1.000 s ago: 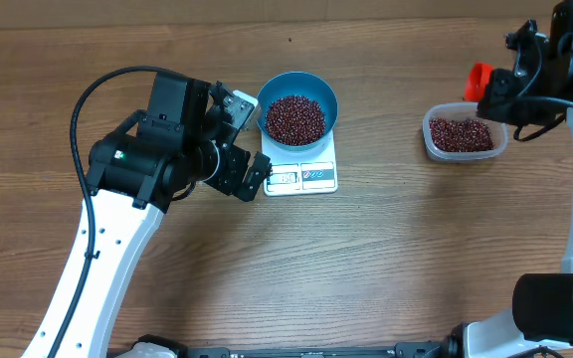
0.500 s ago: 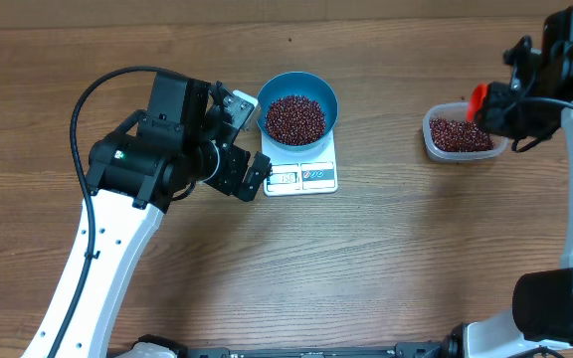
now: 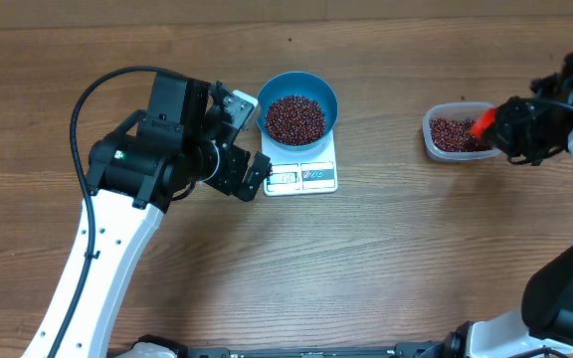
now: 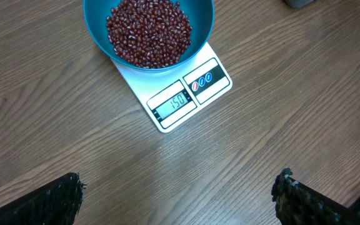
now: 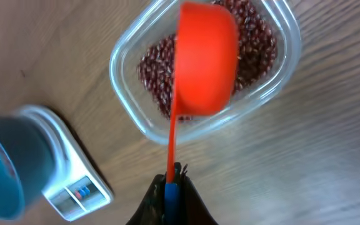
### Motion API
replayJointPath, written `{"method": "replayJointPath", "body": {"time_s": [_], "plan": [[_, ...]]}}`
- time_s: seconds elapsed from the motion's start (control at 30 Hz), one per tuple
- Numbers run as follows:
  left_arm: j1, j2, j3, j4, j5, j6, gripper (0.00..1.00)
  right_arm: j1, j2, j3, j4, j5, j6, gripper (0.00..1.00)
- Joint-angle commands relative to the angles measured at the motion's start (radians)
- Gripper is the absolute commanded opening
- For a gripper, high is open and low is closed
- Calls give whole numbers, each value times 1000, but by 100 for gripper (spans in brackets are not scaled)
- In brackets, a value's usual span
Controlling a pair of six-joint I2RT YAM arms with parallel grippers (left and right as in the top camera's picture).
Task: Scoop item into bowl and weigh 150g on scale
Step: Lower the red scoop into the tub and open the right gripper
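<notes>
The blue bowl (image 3: 332, 97) sits on the white scale (image 3: 302, 177) just above the middle of the overhead frame, covering the scale's upper part and leaving the display strip bare below it. A heap of dark red-brown beans (image 3: 295, 118) lies in the bowl, below its rim. From the left wrist view the bowl and scale are at the top of the frame and the display reads 150. The left hand (image 3: 250, 139) hangs just left of the scale, spread wide and holding nothing. Its two black fingers (image 4: 55, 203) show only in the lower corners of the wrist view, with bare wooden desk (image 3: 386, 259) between them. Near the right edge of the overhead frame, well apart from the scale, stands a clear plastic tub (image 3: 431, 139) with more beans in it. The right hand (image 5: 170, 184) is pressed together on the thin handle of an orange scoop (image 5: 206, 59) – handle running up the wrist frame, the round cup over the tub's contents. Whether the cup touches those beans I cannot tell.
</notes>
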Motion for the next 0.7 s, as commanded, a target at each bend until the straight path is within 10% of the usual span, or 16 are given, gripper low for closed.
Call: {"method": "replayJointPath", "body": {"time_s": [0.0,0.13,0.3,0.67], "plan": [[-3,-5,19,0,8,19,100,0,-11,-77,78,-135,78,4],[-3,-5,19,0,8,19,99,0,-10,-136,124,-130,119,4],[-3,-5,19,0,8,19,100,0,-10,-168,147,-130,118,44],[-3,-5,19,0,8,19,100,0,-10,-172,126,-9,118,73]]}}
